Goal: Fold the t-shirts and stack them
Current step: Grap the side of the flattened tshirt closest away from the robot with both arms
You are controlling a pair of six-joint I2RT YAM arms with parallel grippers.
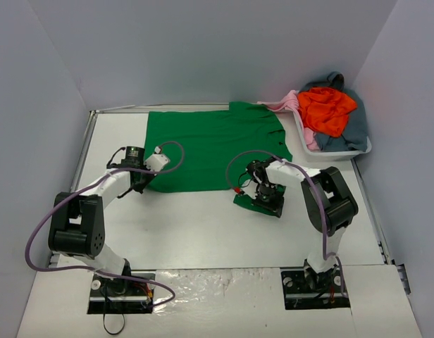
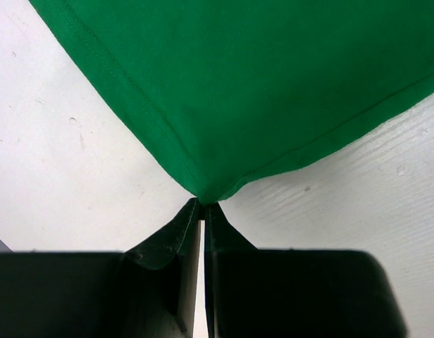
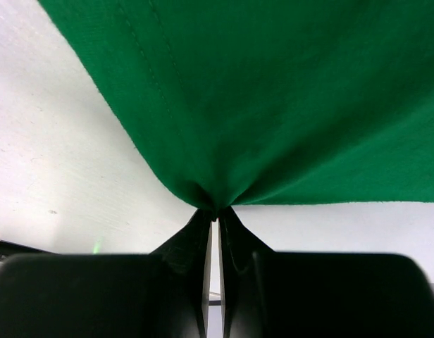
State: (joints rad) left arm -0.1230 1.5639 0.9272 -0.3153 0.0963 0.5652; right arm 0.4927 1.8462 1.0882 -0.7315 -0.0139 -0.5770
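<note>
While L fingers (image 2: 176, 236) and R fingers (image 3: 189, 243) each pinch near side of green t-shirt (image 1: 210, 144), best lift evenly, keep cloth taut, fold twd far edge.

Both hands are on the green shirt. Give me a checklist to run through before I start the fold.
1. Grip of the left hand on the near corner of the green t-shirt: ok, shut on the hem corner.
2. Grip of the right hand on the shirt's edge: ok, shut, with cloth bunched at the tips.
3. Shirt body flat on the table: ok in the top view.
4. Hands level along the near side: not ok, the right one looks nearer the bases.
5. Far sleeve apart from the pink shirt hanging over the white tub: cannot tell.
</note>
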